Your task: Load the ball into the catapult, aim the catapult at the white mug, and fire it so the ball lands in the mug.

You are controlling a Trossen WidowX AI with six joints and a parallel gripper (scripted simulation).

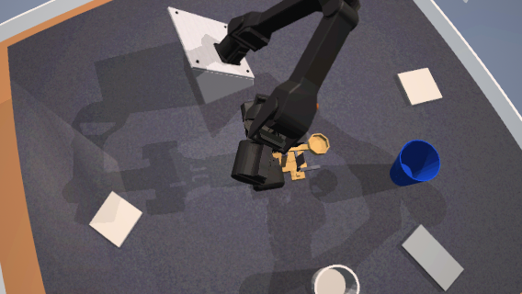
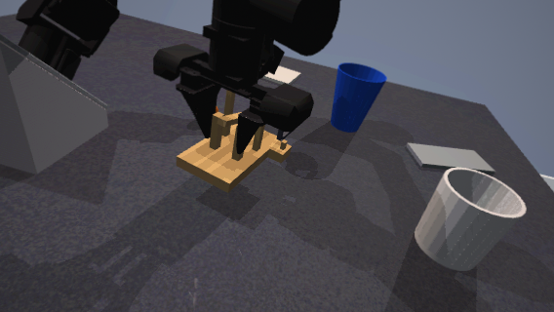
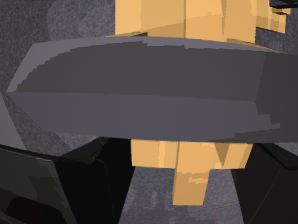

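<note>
My gripper (image 2: pixel 221 138) is shut on the tan wooden catapult (image 1: pixel 292 166) (image 2: pixel 221 166) (image 3: pixel 192 162), gripping its upright frame from above. The catapult hangs tilted a little above the table, with its shadow below it. Its spoon cup (image 1: pixel 318 143) points toward the blue cup. Only an orange sliver of the ball (image 1: pixel 317 107) shows at the edge of my arm; the rest is hidden. The white mug (image 1: pixel 318 276) (image 2: pixel 458 234) stands upright at the front edge of the table, well apart from the catapult.
A blue cup (image 1: pixel 415 163) (image 2: pixel 355 97) stands right of the catapult. A grey wedge block (image 1: pixel 221 84) (image 2: pixel 39 122) bears the arm's base. White tiles (image 1: pixel 419 85) (image 1: pixel 115 219) and a grey tile (image 1: pixel 432 257) (image 2: pixel 451 157) lie flat on the table.
</note>
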